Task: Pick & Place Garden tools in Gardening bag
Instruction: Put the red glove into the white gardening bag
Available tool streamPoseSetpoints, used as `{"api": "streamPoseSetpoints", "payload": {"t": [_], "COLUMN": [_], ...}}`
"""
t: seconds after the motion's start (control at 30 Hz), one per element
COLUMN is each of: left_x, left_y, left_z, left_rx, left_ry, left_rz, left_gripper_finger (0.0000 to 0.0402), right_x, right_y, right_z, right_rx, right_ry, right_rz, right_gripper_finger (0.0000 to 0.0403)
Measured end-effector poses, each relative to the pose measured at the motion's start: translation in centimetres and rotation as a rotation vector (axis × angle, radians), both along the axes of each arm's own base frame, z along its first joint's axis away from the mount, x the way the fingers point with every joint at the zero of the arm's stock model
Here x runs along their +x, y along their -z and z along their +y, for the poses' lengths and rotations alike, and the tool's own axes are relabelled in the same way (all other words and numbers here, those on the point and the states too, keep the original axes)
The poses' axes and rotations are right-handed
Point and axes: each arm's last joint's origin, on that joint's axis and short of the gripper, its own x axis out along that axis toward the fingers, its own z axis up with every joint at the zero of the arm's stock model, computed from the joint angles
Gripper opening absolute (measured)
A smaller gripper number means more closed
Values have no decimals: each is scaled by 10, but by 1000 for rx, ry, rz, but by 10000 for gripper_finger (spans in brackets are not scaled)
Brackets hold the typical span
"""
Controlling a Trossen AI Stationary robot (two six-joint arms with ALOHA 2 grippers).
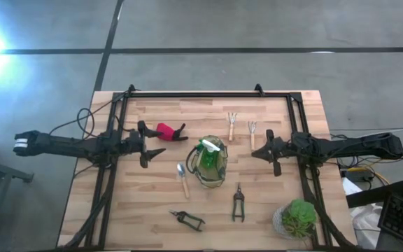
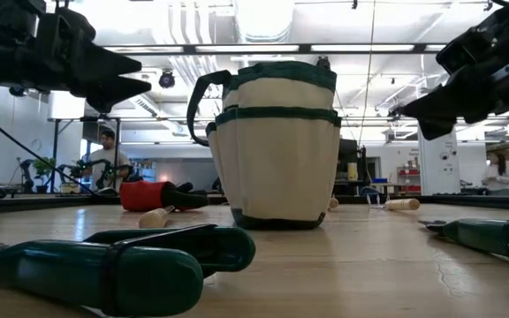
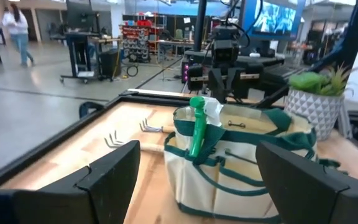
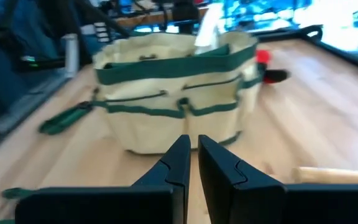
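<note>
The khaki gardening bag [image 1: 213, 168] with green trim stands upright mid-table; it also shows in the low view [image 2: 277, 146]. The green spray bottle [image 3: 196, 132] sticks up from the bag's side. On the table lie the red-and-black tool [image 1: 166, 130], two forks [image 1: 232, 124] [image 1: 252, 131], the trowel [image 1: 182, 179] and two pruners [image 1: 238, 203] [image 1: 187, 220]. My left gripper [image 1: 154, 142] is open and empty, above the table left of the bag. My right gripper [image 1: 256, 154] is shut and empty, above the table right of the bag.
A bushy potted plant [image 1: 299, 218] stands at the near right corner. A black frame [image 1: 208, 94] runs along the table's far and side edges. Bare wood lies between each gripper and the bag. People show in the room beyond the table.
</note>
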Motion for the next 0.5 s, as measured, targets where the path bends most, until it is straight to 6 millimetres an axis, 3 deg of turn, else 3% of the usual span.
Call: {"api": "streamPoseSetpoints", "payload": {"t": [0.37, 0.5], "left_x": [0, 0], "left_y": [0, 0], "left_z": [0, 0], "left_rx": [-39, -168], "left_ry": [1, 0], "left_rz": [-6, -33], "left_gripper_finger": [321, 321], "right_x": [0, 0], "right_y": [1, 1], "right_z": [-1, -1], "right_rx": [-175, -176], "right_ry": [10, 10], "right_rz": [4, 4], "right_gripper_finger": [27, 27]}}
